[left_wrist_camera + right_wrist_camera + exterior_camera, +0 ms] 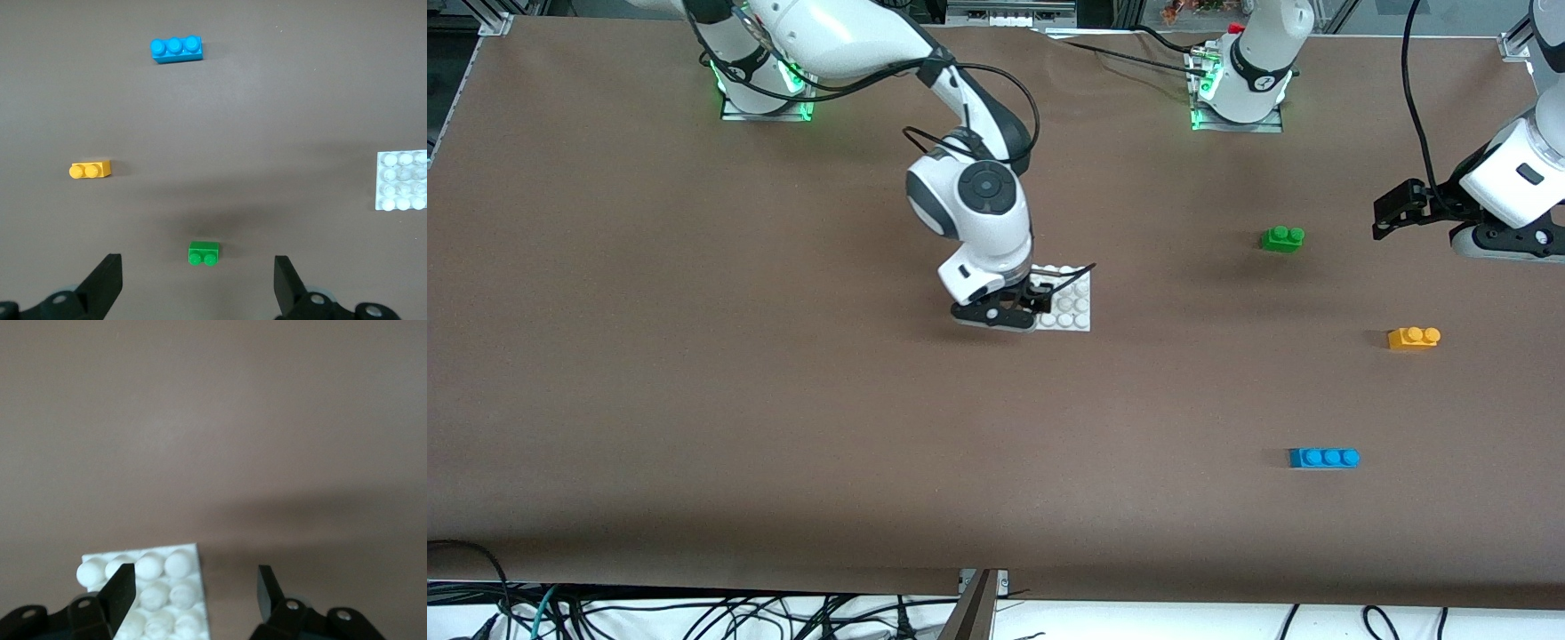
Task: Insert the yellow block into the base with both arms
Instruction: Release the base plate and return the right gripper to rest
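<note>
Straddling one edge of the single white base (1072,307), right gripper (1024,307) fingers parted, gripping nothing, left gripper (198,283) spread wide above the green brick (1282,238), one yellow block (1414,338) at its five o'clock, one blue brick (1324,458) nearer the front camera, open brown table (694,400) all round.

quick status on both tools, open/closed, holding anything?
Left tool: open, empty, hanging over the table above the green brick.
Right tool: open, holding nothing, low at the edge of the base.
</note>
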Available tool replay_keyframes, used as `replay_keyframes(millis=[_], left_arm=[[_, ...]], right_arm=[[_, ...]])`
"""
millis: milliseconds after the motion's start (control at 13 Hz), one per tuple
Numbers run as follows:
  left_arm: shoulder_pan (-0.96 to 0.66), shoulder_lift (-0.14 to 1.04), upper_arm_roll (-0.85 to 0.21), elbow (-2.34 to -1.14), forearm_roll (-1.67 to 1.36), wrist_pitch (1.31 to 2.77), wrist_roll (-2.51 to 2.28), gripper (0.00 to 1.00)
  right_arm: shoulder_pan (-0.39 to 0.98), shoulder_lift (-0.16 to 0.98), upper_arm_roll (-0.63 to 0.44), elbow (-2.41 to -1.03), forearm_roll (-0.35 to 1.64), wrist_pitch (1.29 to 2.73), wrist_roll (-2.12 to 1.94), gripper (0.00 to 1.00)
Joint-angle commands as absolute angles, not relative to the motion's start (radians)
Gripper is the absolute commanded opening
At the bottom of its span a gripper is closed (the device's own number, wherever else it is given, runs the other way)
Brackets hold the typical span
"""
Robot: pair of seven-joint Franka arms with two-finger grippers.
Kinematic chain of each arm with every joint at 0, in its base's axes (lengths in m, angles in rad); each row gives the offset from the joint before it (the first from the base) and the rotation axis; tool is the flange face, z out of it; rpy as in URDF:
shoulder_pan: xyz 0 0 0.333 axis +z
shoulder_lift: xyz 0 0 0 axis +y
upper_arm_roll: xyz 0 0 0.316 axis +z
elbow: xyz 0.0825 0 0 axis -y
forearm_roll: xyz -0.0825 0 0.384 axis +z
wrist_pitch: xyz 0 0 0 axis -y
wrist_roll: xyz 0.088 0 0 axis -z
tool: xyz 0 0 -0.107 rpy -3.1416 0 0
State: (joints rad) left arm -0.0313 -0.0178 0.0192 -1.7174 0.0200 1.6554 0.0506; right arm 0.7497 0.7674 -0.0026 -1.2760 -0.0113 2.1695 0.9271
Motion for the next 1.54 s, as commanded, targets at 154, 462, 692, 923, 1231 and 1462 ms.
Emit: replay_keyframes(millis=[154, 462, 692, 923, 1231, 1462], left_arm=[[-0.028, -0.005, 0.02, -1.69, 0.035, 1.638, 0.055, 1.0], [-0.029, 0.017, 0.018, -1.689, 0.032, 1.657, 0.051, 1.0], [-0.031, 0.026, 0.017, -1.689, 0.031, 1.677, 0.051, 1.0], [-0.031, 0.028, 0.017, -1.689, 0.031, 1.677, 0.052, 1.0], [-0.026, 0.031, 0.021, -1.689, 0.031, 1.677, 0.055, 1.0], [-0.028, 0.031, 0.021, -1.689, 0.031, 1.677, 0.054, 1.0]], right_arm=[[0.579, 0.557, -0.006, -1.322, 0.008, 1.901, 0.636, 1.0], [0.557, 0.301, -0.139, -1.515, 0.027, 1.8, 0.384, 1.0], [0.447, 0.119, -0.137, -1.669, 0.034, 1.743, 0.26, 1.0], [0.292, 0.06, -0.079, -1.654, 0.035, 1.652, 0.142, 1.0], [0.077, 0.023, 0.061, -1.654, 0.035, 1.612, 0.057, 1.0], [0.075, 0.02, 0.061, -1.626, 0.034, 1.569, 0.057, 1.0]])
